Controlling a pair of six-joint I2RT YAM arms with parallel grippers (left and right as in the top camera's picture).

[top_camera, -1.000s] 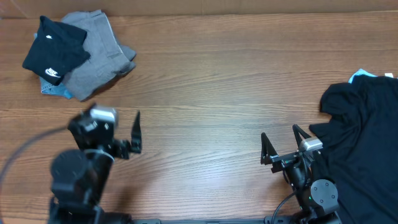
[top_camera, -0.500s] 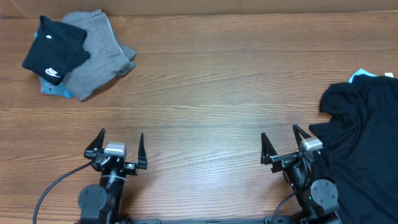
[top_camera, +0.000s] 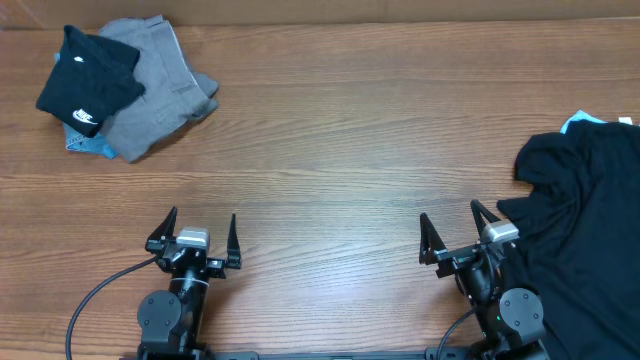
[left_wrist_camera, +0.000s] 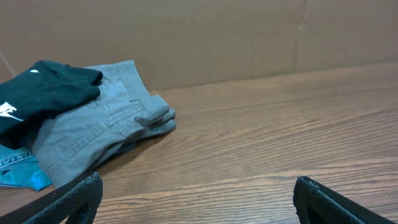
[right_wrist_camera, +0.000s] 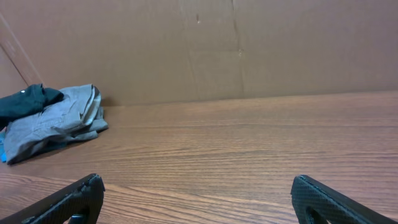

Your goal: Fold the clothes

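A crumpled black garment (top_camera: pixel 590 220) lies at the table's right edge, with a bit of light blue cloth (top_camera: pixel 580 121) showing behind it. At the far left is a stack of folded clothes: a black shirt with a white logo (top_camera: pixel 88 75) on grey trousers (top_camera: pixel 160 85), with blue fabric (top_camera: pixel 85 146) underneath. The stack also shows in the left wrist view (left_wrist_camera: pixel 93 130) and the right wrist view (right_wrist_camera: pixel 53 118). My left gripper (top_camera: pixel 195 235) is open and empty at the front left. My right gripper (top_camera: pixel 455 232) is open and empty at the front right, just left of the black garment.
The wooden table (top_camera: pixel 350 130) stretches between the two piles. A brown cardboard wall (right_wrist_camera: pixel 217 43) stands along its far edge.
My left arm has come down and turned to face straight up the table at the front edge, its fingers wide open. The right arm and the clothes have not moved.
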